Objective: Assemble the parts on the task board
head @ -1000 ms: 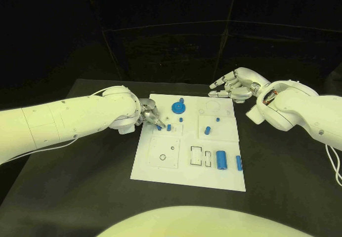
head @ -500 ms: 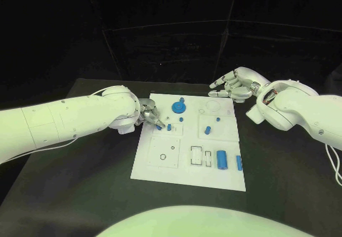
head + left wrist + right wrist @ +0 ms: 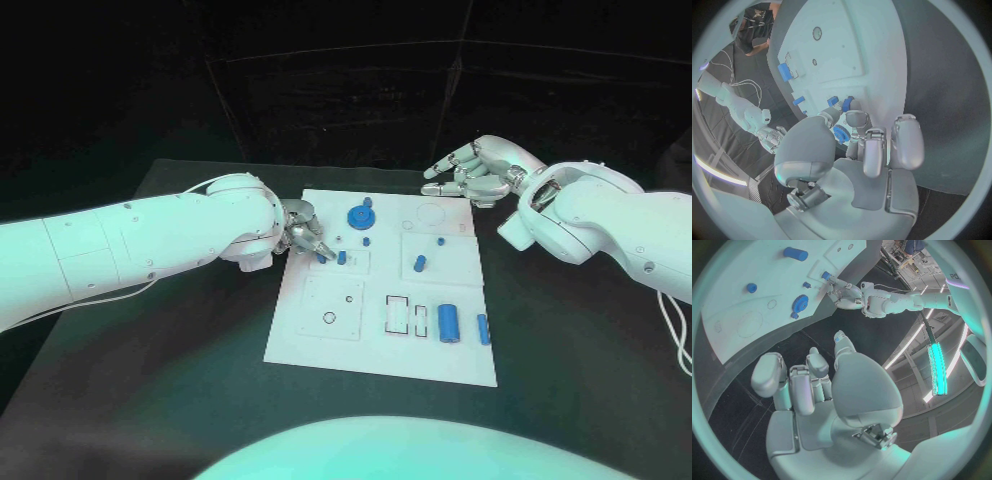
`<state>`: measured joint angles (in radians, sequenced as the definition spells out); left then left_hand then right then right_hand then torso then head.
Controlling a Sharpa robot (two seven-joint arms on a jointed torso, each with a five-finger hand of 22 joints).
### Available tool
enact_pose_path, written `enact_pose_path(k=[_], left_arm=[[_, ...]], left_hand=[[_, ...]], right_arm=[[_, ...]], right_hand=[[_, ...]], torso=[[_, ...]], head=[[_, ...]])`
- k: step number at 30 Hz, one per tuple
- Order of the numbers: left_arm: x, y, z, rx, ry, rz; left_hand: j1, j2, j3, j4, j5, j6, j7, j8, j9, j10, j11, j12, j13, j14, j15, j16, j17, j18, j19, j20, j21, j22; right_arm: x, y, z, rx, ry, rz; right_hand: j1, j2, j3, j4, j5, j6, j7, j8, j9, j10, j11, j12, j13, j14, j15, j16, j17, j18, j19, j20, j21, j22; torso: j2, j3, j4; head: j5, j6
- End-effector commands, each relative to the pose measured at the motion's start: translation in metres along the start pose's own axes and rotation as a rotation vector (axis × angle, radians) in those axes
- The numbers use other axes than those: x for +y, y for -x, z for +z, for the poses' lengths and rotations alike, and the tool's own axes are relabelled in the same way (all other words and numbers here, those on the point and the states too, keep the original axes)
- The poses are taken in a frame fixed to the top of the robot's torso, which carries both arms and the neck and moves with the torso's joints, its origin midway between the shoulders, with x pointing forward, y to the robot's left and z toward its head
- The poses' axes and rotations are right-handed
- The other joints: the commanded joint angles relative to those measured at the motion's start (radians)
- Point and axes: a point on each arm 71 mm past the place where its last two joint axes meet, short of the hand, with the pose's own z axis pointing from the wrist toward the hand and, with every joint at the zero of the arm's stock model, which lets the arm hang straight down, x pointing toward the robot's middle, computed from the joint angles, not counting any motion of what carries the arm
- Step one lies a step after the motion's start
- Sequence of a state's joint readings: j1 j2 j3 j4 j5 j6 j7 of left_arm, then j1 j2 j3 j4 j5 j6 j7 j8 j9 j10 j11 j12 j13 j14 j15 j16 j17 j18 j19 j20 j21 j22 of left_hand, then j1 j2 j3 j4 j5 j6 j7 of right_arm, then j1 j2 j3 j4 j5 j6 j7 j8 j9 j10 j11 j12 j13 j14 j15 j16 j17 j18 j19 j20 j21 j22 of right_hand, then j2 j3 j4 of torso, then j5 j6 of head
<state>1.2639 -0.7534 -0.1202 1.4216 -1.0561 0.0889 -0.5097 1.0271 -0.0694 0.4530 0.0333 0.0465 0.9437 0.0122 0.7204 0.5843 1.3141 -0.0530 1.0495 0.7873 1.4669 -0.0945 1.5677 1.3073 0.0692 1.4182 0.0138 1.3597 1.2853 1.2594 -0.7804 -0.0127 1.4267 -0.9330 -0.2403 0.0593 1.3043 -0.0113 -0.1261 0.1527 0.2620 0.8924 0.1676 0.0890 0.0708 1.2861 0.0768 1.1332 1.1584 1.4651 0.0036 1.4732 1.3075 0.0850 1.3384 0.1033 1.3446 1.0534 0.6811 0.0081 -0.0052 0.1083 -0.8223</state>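
The white task board (image 3: pixel 378 345) lies in the middle of the black table. My left hand (image 3: pixel 302 232) sits at the board's left edge, its thumb and a finger close together just above a small blue peg (image 3: pixel 320 257) (image 3: pixel 847 103) on the board. A second small peg (image 3: pixel 342 257) stands just beside it. A blue gear (image 3: pixel 361 215) (image 3: pixel 799 304) lies farther back on the board. My right hand (image 3: pixel 476 170) (image 3: pixel 811 385) hovers beyond the board's far right corner, fingers apart and holding nothing.
On the board lie more blue parts: a short peg (image 3: pixel 420 265), two small studs (image 3: pixel 366 241) (image 3: pixel 441 241), and two cylinders (image 3: pixel 449 323) (image 3: pixel 483 330) at the right. Rectangular slots (image 3: pixel 397 313) and a square recess (image 3: pixel 332 305) are near the front.
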Motion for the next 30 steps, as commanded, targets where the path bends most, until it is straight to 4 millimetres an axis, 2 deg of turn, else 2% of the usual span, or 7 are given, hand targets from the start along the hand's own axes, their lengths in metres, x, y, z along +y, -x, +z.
enact_pose_path(k=[1, 8, 30], left_arm=[[-0.0006, -0.0017, 0.0001, 0.013, 0.004, 0.009], [0.0013, -0.0006, 0.0006, 0.006, 0.015, 0.005], [0.0002, -0.0006, 0.0013, 0.006, 0.015, 0.005]], left_hand=[[-0.020, -0.001, -0.004, 0.010, 0.003, 0.008, 0.000, 0.003, 0.001, 0.007, 0.000, 0.006, 0.002, 0.104, -0.007, 0.003, 0.263, -0.002, 0.008, -0.002, 0.008, 0.003], [-0.079, -0.005, -0.028, 0.046, 0.003, 0.014, 0.000, 0.007, 0.002, 0.013, 0.000, 0.008, 0.004, 0.104, -0.008, 0.003, 0.263, -0.004, 0.012, -0.003, 0.012, 0.010], [-0.101, -0.004, -0.041, 0.059, 0.003, 0.017, -0.001, 0.011, 0.004, 0.018, -0.001, 0.015, 0.013, 0.104, -0.009, 0.003, 0.263, -0.006, 0.016, -0.004, 0.017, 0.018]], right_arm=[[0.0018, 0.0003, 0.0003, 0.003, 0.011, -0.001], [0.0019, 0.0002, 0.0004, 0.003, 0.011, -0.001], [0.0019, 0.0002, 0.0004, 0.004, 0.011, -0.001]], right_hand=[[0.001, 0.012, -0.005, 0.001, -0.001, 0.001, -0.001, 0.005, 0.001, -0.005, 0.001, -0.004, -0.001, 0.065, -0.005, -0.004, 0.091, 0.013, -0.006, 0.001, -0.003, -0.001], [0.000, 0.013, -0.008, 0.002, -0.001, 0.000, -0.001, 0.005, 0.001, -0.005, 0.001, -0.004, -0.002, 0.064, -0.005, -0.004, 0.091, 0.013, -0.006, 0.001, -0.004, -0.002], [-0.001, 0.014, -0.009, 0.003, -0.001, 0.000, -0.001, 0.005, 0.001, -0.005, 0.001, -0.004, -0.002, 0.064, -0.005, -0.005, 0.090, 0.013, -0.006, 0.001, -0.004, -0.002]], torso=[[0.000, 0.0003, 0.0000], [0.001, 0.0004, -0.0005], [0.001, 0.0009, -0.0001]], head=[[-0.001, -0.001], [0.000, 0.000], [-0.004, -0.004]])
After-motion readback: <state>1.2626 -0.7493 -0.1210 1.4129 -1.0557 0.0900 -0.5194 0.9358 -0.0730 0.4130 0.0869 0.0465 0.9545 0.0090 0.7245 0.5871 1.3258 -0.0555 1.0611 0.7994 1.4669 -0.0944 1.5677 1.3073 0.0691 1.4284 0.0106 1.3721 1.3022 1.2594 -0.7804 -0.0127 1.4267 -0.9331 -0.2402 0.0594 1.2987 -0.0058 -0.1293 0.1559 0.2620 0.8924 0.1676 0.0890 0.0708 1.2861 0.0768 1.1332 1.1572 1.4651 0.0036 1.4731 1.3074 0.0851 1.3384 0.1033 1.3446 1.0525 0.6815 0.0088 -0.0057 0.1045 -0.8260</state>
